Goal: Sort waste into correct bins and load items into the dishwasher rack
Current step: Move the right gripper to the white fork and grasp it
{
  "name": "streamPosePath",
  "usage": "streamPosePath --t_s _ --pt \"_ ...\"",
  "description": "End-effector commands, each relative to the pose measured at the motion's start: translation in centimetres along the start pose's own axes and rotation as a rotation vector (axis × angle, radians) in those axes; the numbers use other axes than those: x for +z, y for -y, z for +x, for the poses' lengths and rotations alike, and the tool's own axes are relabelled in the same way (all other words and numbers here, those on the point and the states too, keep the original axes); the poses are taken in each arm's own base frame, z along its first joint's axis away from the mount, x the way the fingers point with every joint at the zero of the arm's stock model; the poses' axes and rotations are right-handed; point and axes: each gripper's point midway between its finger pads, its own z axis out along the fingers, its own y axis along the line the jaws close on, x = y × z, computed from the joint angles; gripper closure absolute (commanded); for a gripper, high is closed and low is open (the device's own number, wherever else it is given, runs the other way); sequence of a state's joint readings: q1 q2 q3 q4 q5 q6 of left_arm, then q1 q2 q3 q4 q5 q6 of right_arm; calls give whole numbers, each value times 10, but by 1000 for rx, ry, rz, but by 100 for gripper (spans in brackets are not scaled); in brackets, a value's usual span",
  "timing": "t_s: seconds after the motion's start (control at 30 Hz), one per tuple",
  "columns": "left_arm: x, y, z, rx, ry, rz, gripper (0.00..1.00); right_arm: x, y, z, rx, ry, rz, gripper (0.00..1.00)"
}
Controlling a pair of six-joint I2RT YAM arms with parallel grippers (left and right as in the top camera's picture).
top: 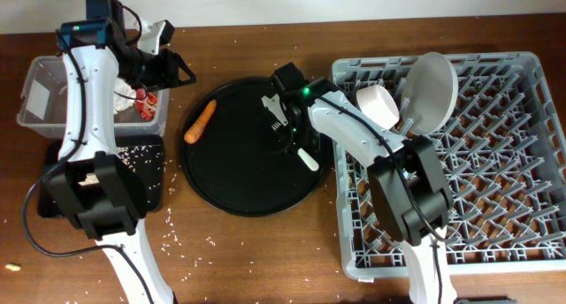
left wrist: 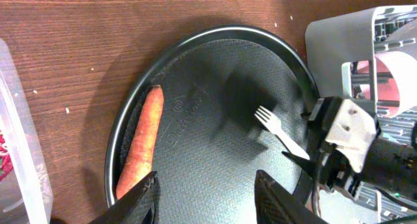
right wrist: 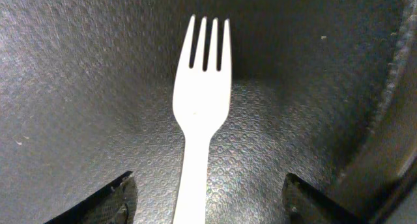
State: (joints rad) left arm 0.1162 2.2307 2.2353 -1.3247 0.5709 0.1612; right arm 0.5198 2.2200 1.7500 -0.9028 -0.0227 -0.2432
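Note:
An orange carrot [top: 200, 121] lies at the left edge of the large round black tray [top: 232, 185]. It also shows in the left wrist view [left wrist: 140, 146]. A white plastic fork [top: 296, 145] lies on the tray's right part. My right gripper [top: 283, 125] is open and low over the fork [right wrist: 201, 113], with the handle between its fingers [right wrist: 212, 204] but not touching them. My left gripper [top: 175, 70] is open and empty above the table beside the tray; in its wrist view [left wrist: 205, 198] the carrot is close to its left finger. The fork [left wrist: 277, 129] shows there too.
The clear tub [top: 35, 92] at the far left holds a white napkin and a red wrapper [top: 143, 97]. A shallow black tray [top: 152, 176] with rice lies below it. The grey rack [top: 495, 189] on the right holds a large pale bowl [top: 432, 90] and a small white bowl [top: 378, 103]. Rice is scattered on the table.

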Motion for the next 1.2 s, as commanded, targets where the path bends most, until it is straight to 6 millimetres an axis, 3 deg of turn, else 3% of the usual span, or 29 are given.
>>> streamPosePath --t_s 0.0,0.13,0.27,0.33,0.37,0.47,0.57,0.7,0.77,0.83,0.93,1.03,1.1,1.17 --pt "-16 10 -7 43 41 -11 53 18 -3 4 -39 -35 -6 41" --pt "-16 10 -7 43 40 -10 52 35 -6 25 -33 -118 -31 46" --pt "-15 12 -7 46 38 -9 52 35 -11 42 -30 -190 -56 66" --pt "-15 12 -7 46 38 -9 52 32 -17 51 -27 -227 -84 81" --pt "-14 13 -7 50 36 -8 52 32 -19 55 -25 -240 -93 93" --pt "-14 12 -7 51 34 -19 52 25 -23 55 -4 -247 -120 96" --pt "-13 12 -7 53 36 -21 52 0 -20 38 8 -218 -112 96" --pt "-14 12 -8 55 39 -22 52 -63 -11 -6 2 -105 -84 96" --pt "-14 12 -8 55 39 -22 51 -78 -8 -20 -1 -55 -71 92" --pt "-14 12 -8 54 38 -21 51 -70 -10 -17 -4 -70 -76 59" --pt "-2 31 9 168 -39 4 47 -71 -11 -16 99 -55 -149 47" --pt "21 53 22 212 -104 15 46 -77 6 -14 170 -27 -226 37" --pt "27 51 22 245 -118 -47 45 -72 6 -7 149 -46 -235 36" --pt "28 50 14 224 -86 -54 45 -60 -7 -4 85 -65 -250 36"
